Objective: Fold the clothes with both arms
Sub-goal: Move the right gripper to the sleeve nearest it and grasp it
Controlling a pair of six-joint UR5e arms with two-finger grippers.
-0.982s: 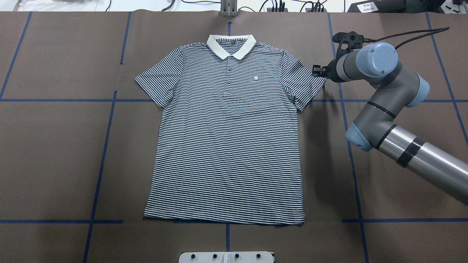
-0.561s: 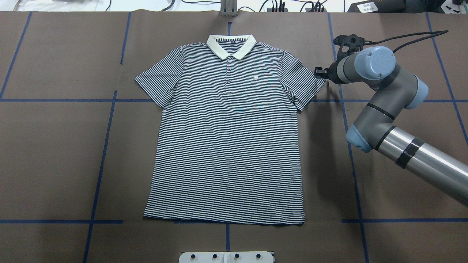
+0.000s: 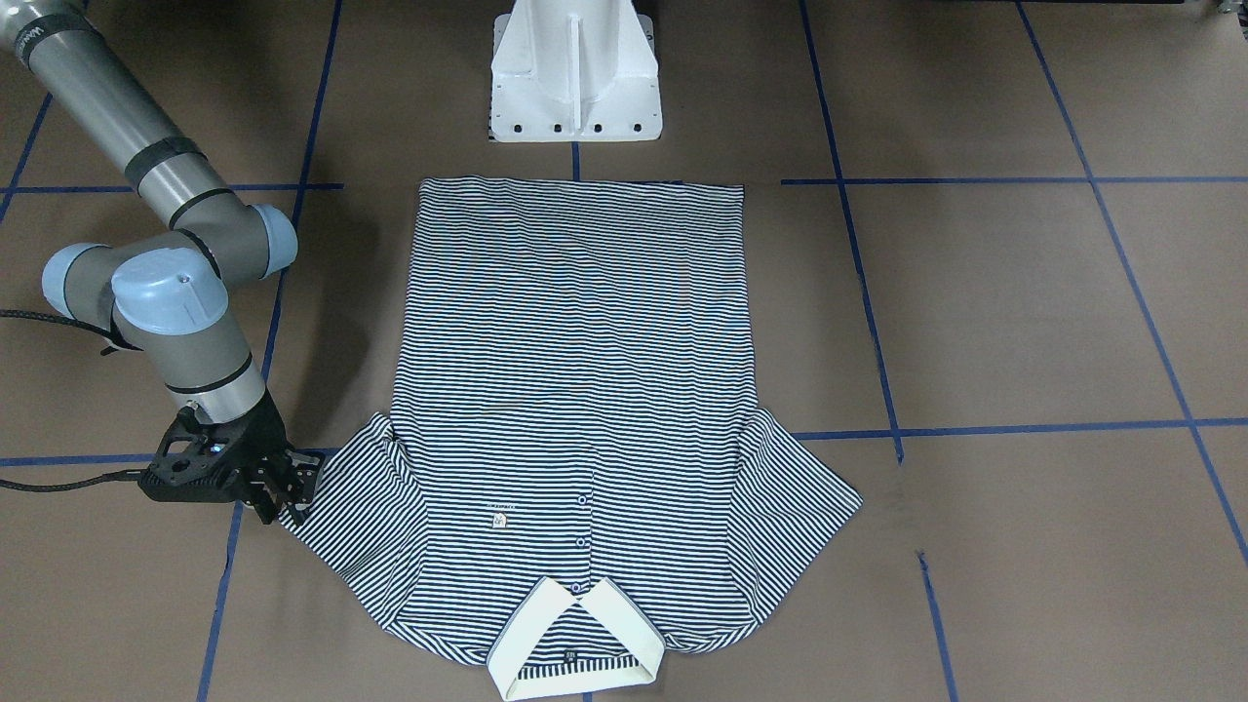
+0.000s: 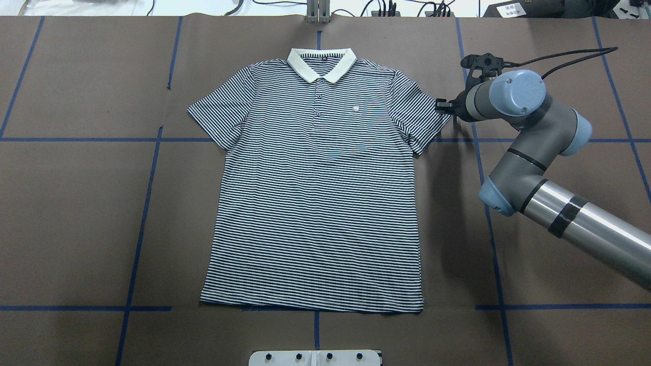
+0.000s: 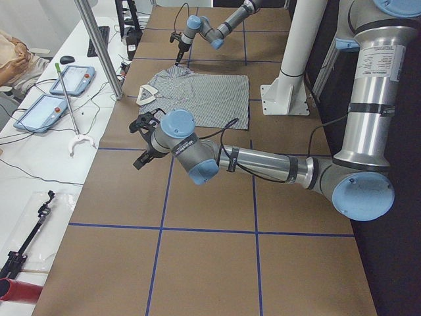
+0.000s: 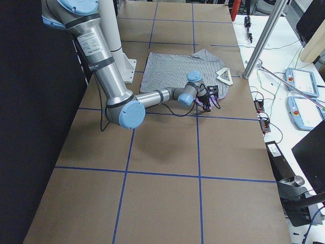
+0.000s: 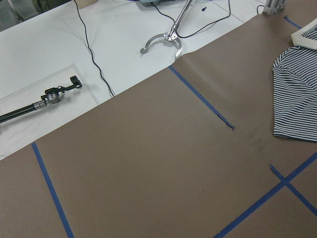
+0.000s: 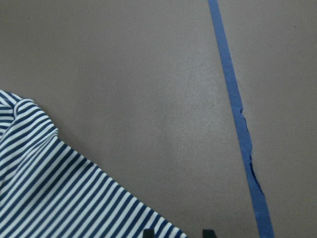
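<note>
Polo shirt (image 4: 315, 203), our only garment, lies flat and face up in the middle of the table (image 4: 76, 203), unmoved. Over the last second our right gripper (image 4: 443, 107) has edged in to the nearest sleeve (image 4: 430, 117), jaws apart, so we judge the first grasp close. We count two arms and two grippers; the left gripper (image 5: 140, 160) hangs well off the shirt, and its jaws stand wide open.

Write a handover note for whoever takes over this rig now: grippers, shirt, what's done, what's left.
Right gripper: jaws open at the outer edge of the polo shirt's sleeve, nothing gripped.
Left gripper: over bare table, away from the shirt; jaws wide open.
Shirt: spread flat, front up, collar away from the robot.
Done: no fold yet.
Left: grip the sleeves, make every fold.
</note>
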